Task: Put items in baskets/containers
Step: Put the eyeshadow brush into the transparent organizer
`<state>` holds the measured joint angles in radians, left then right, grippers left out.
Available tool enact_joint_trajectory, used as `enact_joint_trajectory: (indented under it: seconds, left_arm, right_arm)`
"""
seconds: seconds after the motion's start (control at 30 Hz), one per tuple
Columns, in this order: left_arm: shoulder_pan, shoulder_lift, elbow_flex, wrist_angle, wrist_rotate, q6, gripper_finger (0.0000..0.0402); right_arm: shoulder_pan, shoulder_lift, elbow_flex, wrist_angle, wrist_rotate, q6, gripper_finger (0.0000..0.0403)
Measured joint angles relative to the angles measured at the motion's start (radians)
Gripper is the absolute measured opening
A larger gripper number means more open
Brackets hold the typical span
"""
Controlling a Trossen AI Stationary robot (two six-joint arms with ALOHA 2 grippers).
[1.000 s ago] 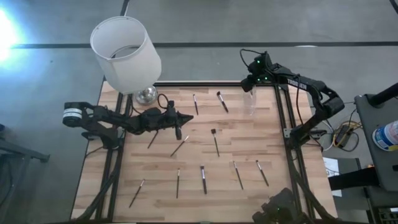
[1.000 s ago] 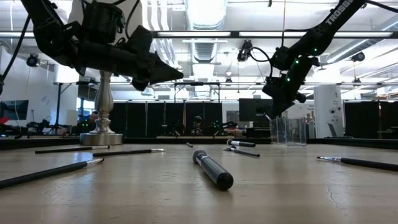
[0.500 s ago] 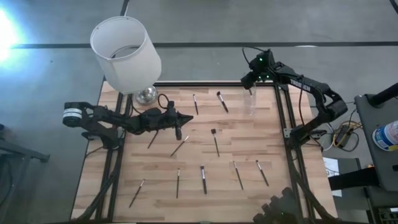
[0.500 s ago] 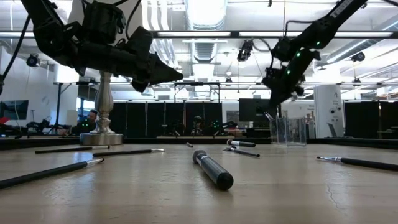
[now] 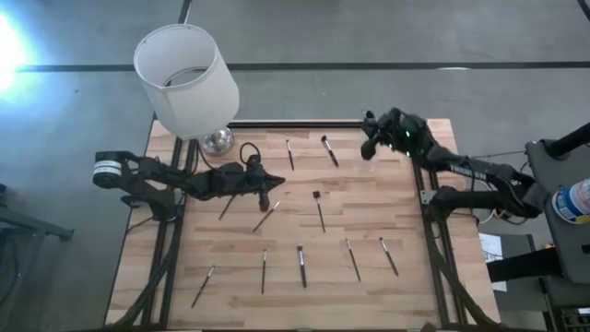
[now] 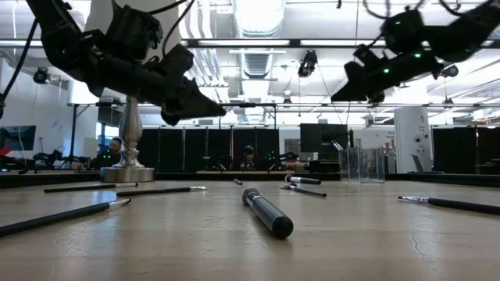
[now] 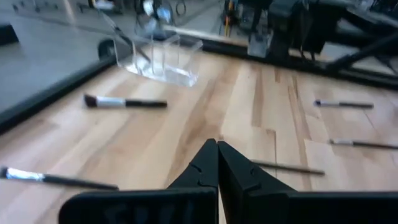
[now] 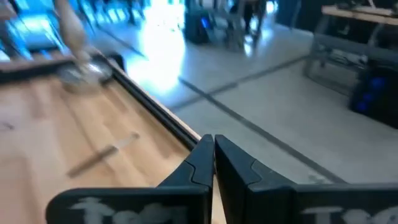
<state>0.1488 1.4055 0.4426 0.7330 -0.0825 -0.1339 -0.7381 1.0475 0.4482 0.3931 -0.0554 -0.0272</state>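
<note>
Several thin brushes lie flat on the wooden table, among them one at the far side, one in the middle and one near the front; a thick one shows close in the low view. The small clear cup stands upright at the far right, with a dark brush stem sticking out of it; it also shows in the left wrist view. My left gripper is shut and empty, above the table's left middle. My right gripper is shut and empty, in the air beside the cup.
A big white lampshade on a silver lamp base stands at the far left corner. Black frame rails run along the table's left and right sides. A grey unit stands off the table's right side.
My right gripper has risen away from the clear cup and tipped from pointing down at it to nearly level, while its arm has swung out toward the table's right side. The brushes and the cup stay where they were.
</note>
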Motion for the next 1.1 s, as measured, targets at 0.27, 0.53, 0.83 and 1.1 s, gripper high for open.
enact_joint_trajectory:
  seconds: [0.27,0.53,0.83,1.1]
  left_arm:
    - [-0.1,0.002,0.141,-0.452,-0.099,-0.074,0.0]
    - [-0.232,0.072,0.29,-0.847,-0.238,-0.308,0.0009]
    - [-0.207,0.195,0.387,-0.936,-0.188,-0.429,0.0074]
    - [-0.134,0.256,0.41,-0.936,-0.144,-0.433,0.0089]
  right_arm:
    - [0.116,-0.09,-0.084,-0.008,-0.05,-0.017,0.0008]
    - [0.165,-0.095,-0.119,0.014,-0.05,-0.052,0.0008]
    - [0.165,-0.079,-0.117,0.008,-0.05,-0.052,0.0008]
    - [0.165,-0.079,-0.119,0.008,-0.05,-0.055,0.0008]
